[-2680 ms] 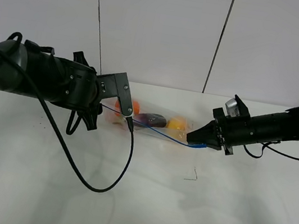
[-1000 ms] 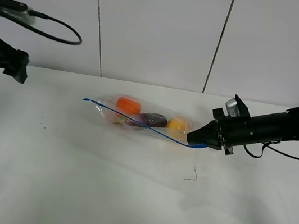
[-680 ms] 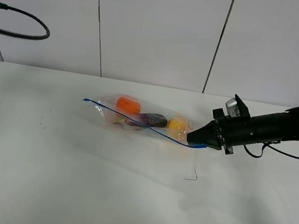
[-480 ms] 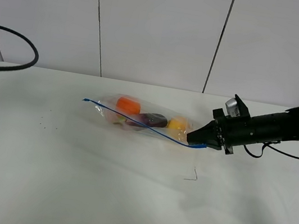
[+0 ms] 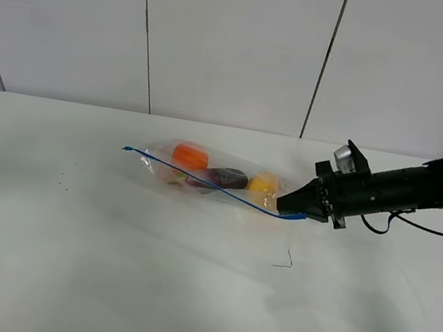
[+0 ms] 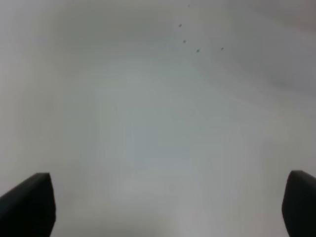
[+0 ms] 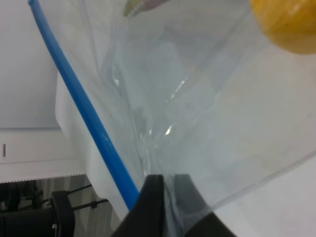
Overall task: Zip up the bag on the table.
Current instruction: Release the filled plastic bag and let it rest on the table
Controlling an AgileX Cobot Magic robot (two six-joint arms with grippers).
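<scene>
On the white desk (image 5: 184, 295) the bag (image 5: 159, 165) lies near the middle, blue zipper strip (image 5: 226, 190) along its near edge; an orange (image 5: 190, 156), a purple eggplant (image 5: 226, 177) and a yellow fruit (image 5: 263, 183) sit inside. The right fingers (image 7: 153, 207) are clamped on the corner at the strip's end; the left fingers (image 6: 29, 202) stand wide apart over bare desk, well away. Seems the anchoring hold. Whether the strip is sealed I can't tell: next, a pinch along it, or a release.

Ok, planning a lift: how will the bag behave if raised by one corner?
Probably floppy: the bag is thin, crinkled film. The orange inside would likely slide to the low end. The film looks glossy, so the pinch of the right tool might slip.
</scene>
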